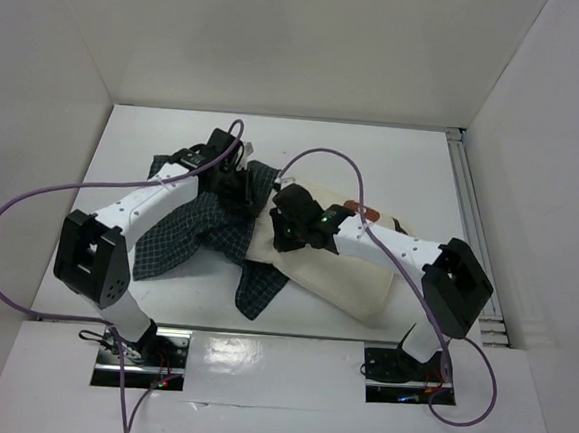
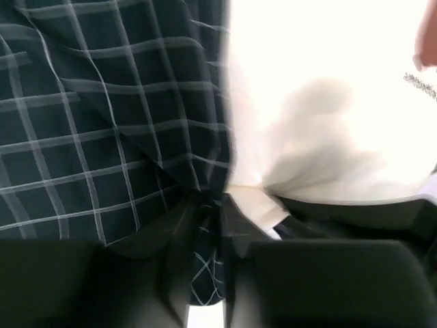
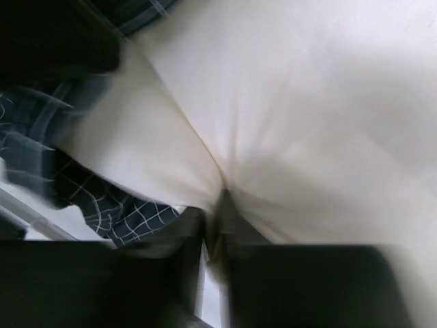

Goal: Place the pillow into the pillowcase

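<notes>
No lettering can be read in any view. The pillow bears a red-orange mark at its far edge, too small to make out.

The white table holds two soft things: the dark checked pillowcase on the left, all crumpled, and the cream pillow on the right, touching it.

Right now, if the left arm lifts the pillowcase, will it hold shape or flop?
Probably flops: the pillowcase lies crumpled in folds. Likely light: it bunches in the left gripper. It may drag against the pillow.
</notes>
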You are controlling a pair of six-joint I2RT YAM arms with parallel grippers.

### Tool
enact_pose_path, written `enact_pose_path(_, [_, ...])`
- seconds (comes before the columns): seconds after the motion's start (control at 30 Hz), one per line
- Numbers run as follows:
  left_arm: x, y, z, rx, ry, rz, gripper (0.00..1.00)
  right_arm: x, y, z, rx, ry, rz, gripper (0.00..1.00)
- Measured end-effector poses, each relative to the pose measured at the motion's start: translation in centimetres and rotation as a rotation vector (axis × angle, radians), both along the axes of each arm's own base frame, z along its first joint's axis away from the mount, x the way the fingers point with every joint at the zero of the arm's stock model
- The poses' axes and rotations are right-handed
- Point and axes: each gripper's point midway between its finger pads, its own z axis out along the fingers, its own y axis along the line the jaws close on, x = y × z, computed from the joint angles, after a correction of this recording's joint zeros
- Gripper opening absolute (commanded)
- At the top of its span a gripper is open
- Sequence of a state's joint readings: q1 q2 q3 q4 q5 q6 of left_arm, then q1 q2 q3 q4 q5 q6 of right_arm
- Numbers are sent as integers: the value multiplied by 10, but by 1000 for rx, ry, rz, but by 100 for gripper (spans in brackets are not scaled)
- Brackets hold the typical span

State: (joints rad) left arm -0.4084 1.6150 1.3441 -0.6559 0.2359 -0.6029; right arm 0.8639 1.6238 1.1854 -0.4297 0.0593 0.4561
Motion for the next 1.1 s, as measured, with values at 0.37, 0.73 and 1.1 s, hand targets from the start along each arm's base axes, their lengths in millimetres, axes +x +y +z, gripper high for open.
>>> enact_pose_path(0.37, [73,32,76,102,-187,144,61,-6,-53,61,-30,-187,-193,91])
enact_pose_path(0.73, [122,-16,-9,427,-142,135,76,57,-261,32,-8,-41,-833,100])
enact_pose_path(1.1, [134,-22,-36,613,-176,146,38,16,-264,-35,126,167,-821,98])
